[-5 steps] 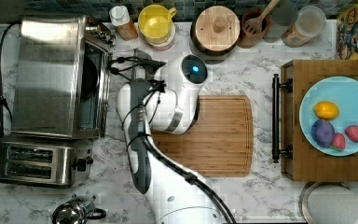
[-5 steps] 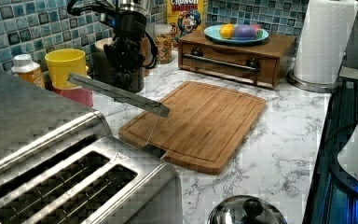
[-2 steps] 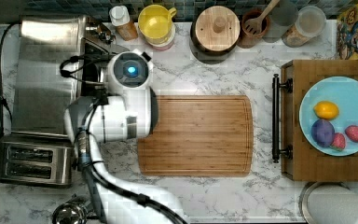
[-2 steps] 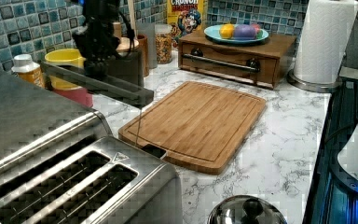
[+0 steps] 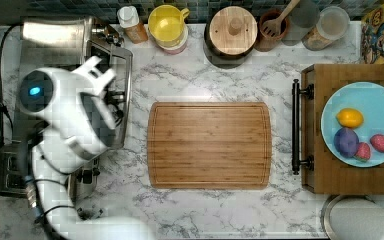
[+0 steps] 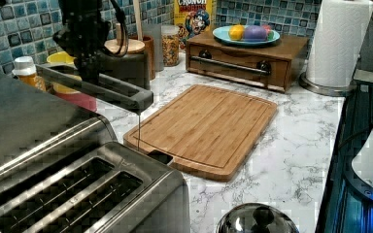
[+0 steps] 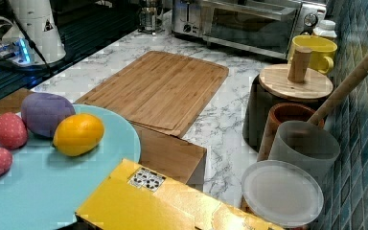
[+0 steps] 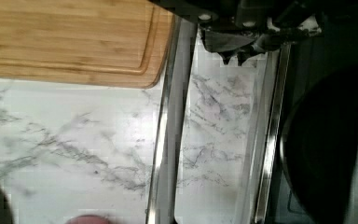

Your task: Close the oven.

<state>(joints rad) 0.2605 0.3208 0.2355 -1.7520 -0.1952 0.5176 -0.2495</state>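
While the oven (image 5: 55,50) stands at the top view's left edge, against the tiled wall, its door (image 6: 97,87) hangs part-way open, tilted between flat and upright. In the left view the door juts out over the marble counter (image 6: 291,141) with its bar handle (image 6: 133,97) at the free end, just short of the board (image 6: 204,124). The gripper (image 6: 85,73) pushes on the door's outer side, at the handle, near the middle of the frame; whether its fingers are spread or closed I cannot tell (the dark wrist body hides them). In the top view the white arm (image 5: 65,120) lies over the oven and covers much of the door. The wrist view looks down through the door glass (image 8: 223,140) to the marble beneath, with the handle running alongside and the board's corner beyond it.

A toaster (image 6: 77,194) sits beside the oven, close to the left view's camera. In the right view the oven is at the far end of the counter, with a yellow mug (image 7: 314,50) near it. A blue plate (image 5: 362,125) of fruit rests on a wooden box (image 5: 352,177) at the top view's right.
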